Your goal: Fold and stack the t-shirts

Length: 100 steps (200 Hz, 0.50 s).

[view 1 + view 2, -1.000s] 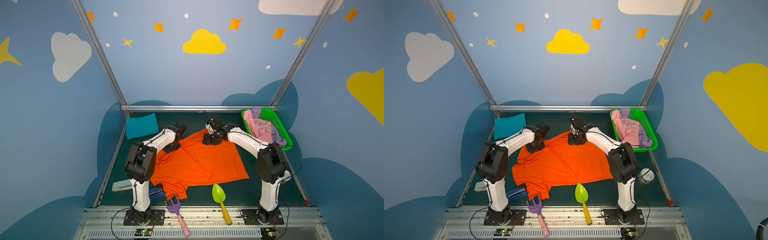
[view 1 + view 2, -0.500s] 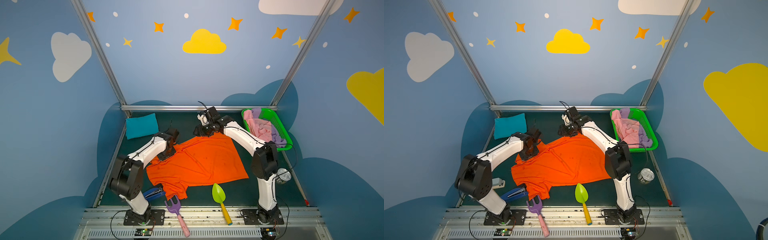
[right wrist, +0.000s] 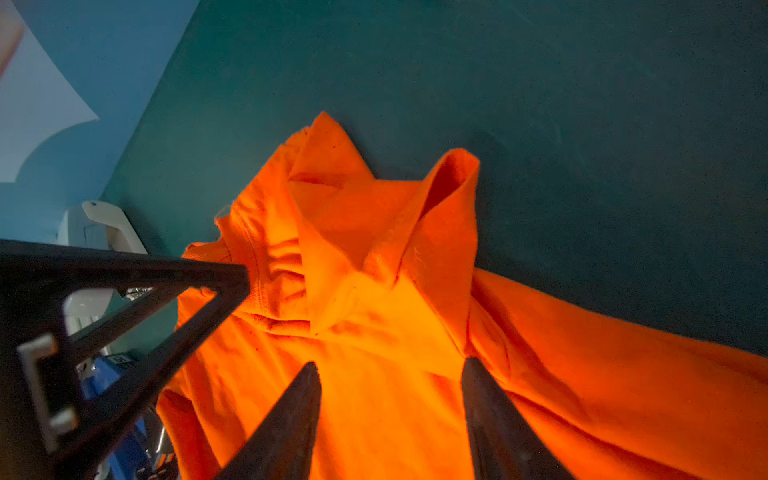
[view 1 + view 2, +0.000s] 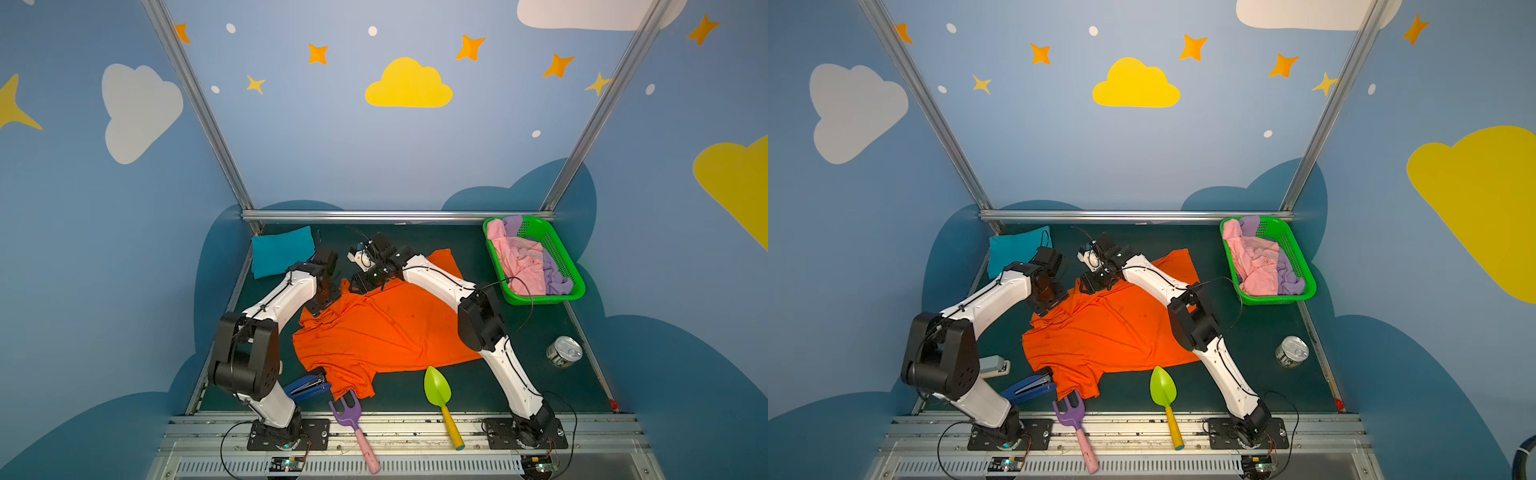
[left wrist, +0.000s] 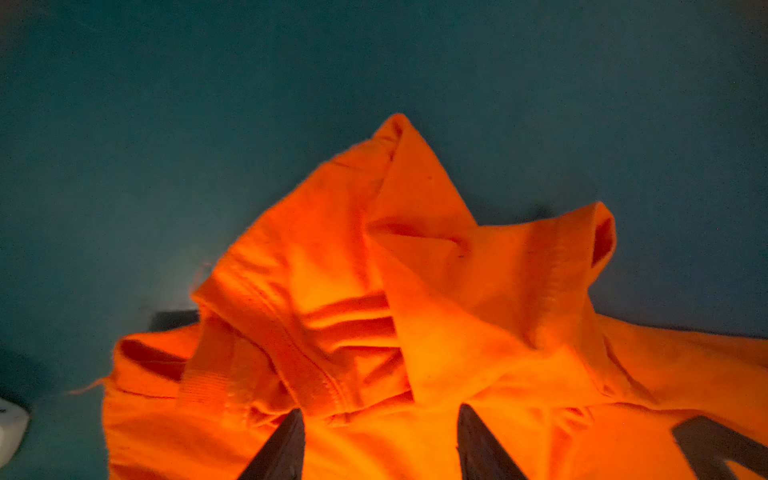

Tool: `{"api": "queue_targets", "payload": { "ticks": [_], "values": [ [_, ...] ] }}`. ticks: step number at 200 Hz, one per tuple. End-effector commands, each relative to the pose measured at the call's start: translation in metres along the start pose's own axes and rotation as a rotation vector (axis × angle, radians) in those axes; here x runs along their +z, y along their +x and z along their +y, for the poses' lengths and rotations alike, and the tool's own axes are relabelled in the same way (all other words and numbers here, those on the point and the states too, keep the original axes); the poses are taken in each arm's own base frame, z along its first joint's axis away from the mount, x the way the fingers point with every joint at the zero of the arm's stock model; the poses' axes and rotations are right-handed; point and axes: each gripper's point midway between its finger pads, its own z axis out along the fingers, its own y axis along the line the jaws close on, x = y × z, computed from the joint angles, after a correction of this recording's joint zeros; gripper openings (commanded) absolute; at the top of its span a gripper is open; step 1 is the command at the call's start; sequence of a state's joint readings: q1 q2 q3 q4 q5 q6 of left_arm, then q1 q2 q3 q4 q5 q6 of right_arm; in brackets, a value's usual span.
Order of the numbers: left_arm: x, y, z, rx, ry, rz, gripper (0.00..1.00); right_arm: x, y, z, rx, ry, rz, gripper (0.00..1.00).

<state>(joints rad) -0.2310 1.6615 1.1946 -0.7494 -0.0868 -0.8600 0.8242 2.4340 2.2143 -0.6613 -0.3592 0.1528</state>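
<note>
Four t-shirts (image 4: 386, 332), one basket (image 4: 559, 249), one can (image 4: 564, 352)

In a top view, the orange t-shirt (image 4: 1113, 332) lies spread and rumpled across the middle of the dark green table (image 4: 1258, 332). The left gripper (image 4: 1052, 301) and the right gripper (image 4: 1094, 284) hang close together at its far left corner. A folded teal t-shirt (image 4: 1017, 249) sits far left. A pink t-shirt (image 4: 1254, 262) and a lilac t-shirt (image 4: 1289, 282) lie crumpled in the green basket (image 4: 1275, 298) far right. A tin can (image 4: 1292, 351) stands near right.

walls (image 4: 332, 145): blue, clouds (image 4: 408, 85), stars (image 4: 318, 53) | posts (image 4: 198, 108): aluminium | tabletop (image 4: 540, 386): dark green
</note>
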Motion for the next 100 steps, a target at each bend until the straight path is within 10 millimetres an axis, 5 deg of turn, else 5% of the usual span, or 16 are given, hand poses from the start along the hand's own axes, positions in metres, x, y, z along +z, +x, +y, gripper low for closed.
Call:
{"api": "queue_targets", "payload": {
  "ticks": [1, 78, 100],
  "values": [
    [0.005, 0.001, -0.022, 0.026, 0.045, 0.021, 0.59, 0.007, -0.004, 0.009, -0.120, 0.016, -0.014, 0.55],
    [0.051, -0.003, -0.024, 0.003, -0.030, 0.049, 0.56, 0.036, -0.004, -0.010, -0.133, 0.108, -0.043, 0.50],
    [0.059, -0.005, -0.022, -0.005, -0.046, 0.062, 0.34, 0.043, -0.001, -0.016, -0.140, 0.126, -0.036, 0.50]
  ]
}}
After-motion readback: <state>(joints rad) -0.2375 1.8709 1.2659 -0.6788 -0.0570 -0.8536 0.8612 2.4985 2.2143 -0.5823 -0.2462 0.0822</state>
